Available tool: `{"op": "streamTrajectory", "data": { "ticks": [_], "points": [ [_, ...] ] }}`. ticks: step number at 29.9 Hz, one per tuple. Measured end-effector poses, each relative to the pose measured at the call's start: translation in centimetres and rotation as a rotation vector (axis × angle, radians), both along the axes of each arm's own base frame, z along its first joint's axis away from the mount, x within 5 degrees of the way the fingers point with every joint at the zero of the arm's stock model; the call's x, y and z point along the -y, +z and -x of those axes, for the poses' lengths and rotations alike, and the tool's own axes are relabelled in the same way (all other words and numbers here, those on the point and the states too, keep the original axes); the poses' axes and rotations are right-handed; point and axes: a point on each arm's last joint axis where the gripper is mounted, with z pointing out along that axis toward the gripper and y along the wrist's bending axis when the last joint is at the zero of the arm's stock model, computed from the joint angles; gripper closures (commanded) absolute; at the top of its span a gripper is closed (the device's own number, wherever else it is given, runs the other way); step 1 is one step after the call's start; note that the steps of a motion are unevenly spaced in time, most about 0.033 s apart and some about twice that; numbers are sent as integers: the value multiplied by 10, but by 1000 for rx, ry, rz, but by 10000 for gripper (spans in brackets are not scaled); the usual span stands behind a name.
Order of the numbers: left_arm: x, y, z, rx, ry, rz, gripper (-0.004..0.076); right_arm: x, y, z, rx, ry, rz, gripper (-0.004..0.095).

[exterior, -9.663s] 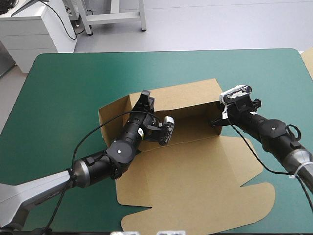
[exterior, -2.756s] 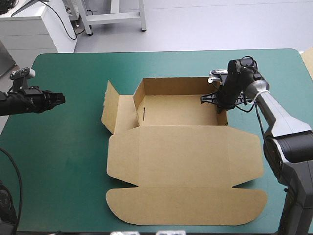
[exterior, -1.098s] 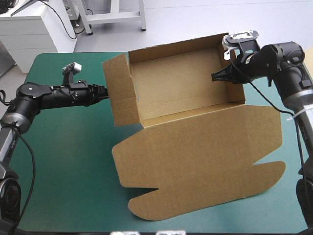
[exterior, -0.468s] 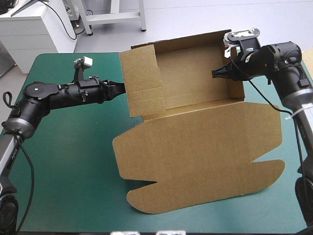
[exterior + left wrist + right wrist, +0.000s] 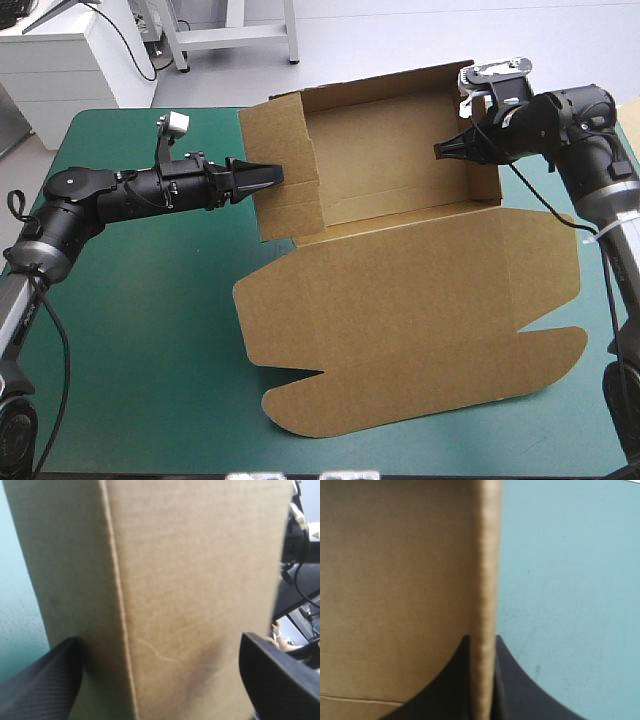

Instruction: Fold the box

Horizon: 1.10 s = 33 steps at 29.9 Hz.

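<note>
Right gripper (image 5: 441,152) clamped onto right wall edge of tilted brown box (image 5: 400,300); left gripper (image 5: 272,176) spread wide, left flap between fingers, above teal-green table (image 5: 150,330).

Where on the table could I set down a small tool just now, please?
The widest bare patch of table lies near left, bordered by the left arm, the box and the near edge. The middle and far right are crowded: the left gripper and right gripper are at the box's walls.
</note>
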Motion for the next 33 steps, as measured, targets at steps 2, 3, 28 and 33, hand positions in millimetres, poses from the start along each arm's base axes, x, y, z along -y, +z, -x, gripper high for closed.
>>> {"op": "streamTrajectory", "data": {
  "ticks": [2, 3, 28, 33],
  "points": [
    [0, 0, 1, 0, -7, 1, 105, 0, 0, 0, 0, -1, -1, 920],
    [0, 0, 1, -1, -9, 1, 105, 0, 0, 0, -1, -2, -2, 914],
    [30, 1, -12, 30, 230, -329, 106, -52, 14, 16, 108, -71, 136, 907],
    [36, 5, -12, 58, 262, -316, 107, -52, 28, 22, 118, -78, 123, 907]
  ]
}}
